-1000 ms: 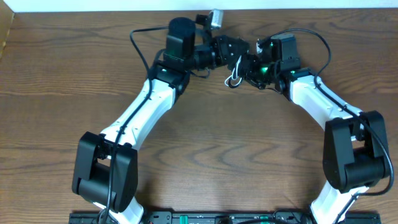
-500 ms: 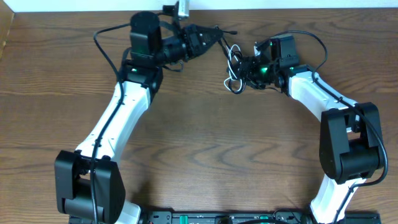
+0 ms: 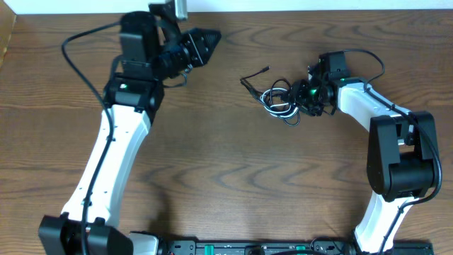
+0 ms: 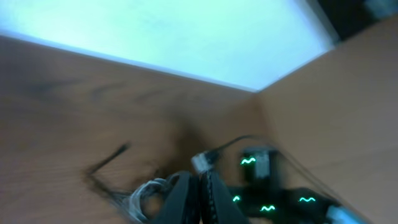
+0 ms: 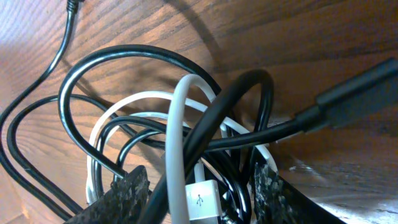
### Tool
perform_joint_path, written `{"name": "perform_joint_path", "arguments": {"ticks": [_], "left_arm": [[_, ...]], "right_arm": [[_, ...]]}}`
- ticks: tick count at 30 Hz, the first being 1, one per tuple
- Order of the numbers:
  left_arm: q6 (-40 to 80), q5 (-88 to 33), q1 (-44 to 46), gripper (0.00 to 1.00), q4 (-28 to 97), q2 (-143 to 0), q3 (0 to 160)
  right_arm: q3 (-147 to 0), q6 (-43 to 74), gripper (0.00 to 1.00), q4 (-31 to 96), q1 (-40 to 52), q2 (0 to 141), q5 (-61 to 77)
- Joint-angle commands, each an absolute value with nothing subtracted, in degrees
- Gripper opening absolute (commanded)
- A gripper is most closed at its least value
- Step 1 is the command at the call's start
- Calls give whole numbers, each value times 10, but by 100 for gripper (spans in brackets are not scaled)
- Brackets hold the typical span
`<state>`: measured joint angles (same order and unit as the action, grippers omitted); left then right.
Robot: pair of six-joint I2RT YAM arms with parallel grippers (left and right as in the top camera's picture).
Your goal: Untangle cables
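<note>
The cables (image 3: 277, 99) lie in one tangle on the wooden table, right of centre: black cords and a white one. One loose black end (image 3: 255, 74) trails out to the left. My right gripper (image 3: 306, 96) is part open around the tangle's right side. In the right wrist view its gripper (image 5: 198, 198) holds black loops, the white cord (image 5: 177, 124) and a white USB plug (image 5: 202, 200) between the fingers (image 5: 118, 196). My left gripper (image 3: 207, 38) is shut and empty, raised at the back left, well apart from the tangle. In the left wrist view its gripper (image 4: 200, 186) shows blurred, with the tangle (image 4: 146, 190) beyond.
The table's back edge meets a white wall (image 3: 318, 5). A thick black wire (image 3: 364, 53) loops over the right arm. A table side edge (image 3: 7, 42) shows at the far left.
My left gripper has let go of the black cord and swung away to the left. The tangle has dropped onto the table, lower and to the right, with the right gripper still in it.
</note>
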<state>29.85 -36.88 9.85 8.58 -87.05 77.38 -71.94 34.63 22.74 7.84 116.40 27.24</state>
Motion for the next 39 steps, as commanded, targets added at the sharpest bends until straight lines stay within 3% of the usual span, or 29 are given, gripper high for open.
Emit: {"name": "perform_joint_path", "arguments": {"ticks": [1, 10, 16, 24, 27, 34, 39], "left_arm": [[221, -274, 113, 7, 132, -880, 775], [181, -273, 168, 7, 205, -917, 775], [178, -273, 201, 8, 201, -949, 775], [178, -274, 214, 8, 201, -978, 775], [178, -274, 227, 9, 195, -1007, 775], [180, -268, 269, 30, 170, -1068, 775], [375, -122, 281, 33, 227, -1097, 774]], "right_arm": [[-713, 288, 50, 243, 73, 1171, 236], [-714, 245, 44, 269, 62, 1080, 266], [-714, 226, 18, 284, 55, 975, 295], [-714, 227, 40, 317, 47, 941, 231], [-714, 232, 41, 328, 30, 941, 226], [-714, 231, 45, 337, 8, 941, 226], [-714, 230, 46, 343, 7, 941, 225]]}}
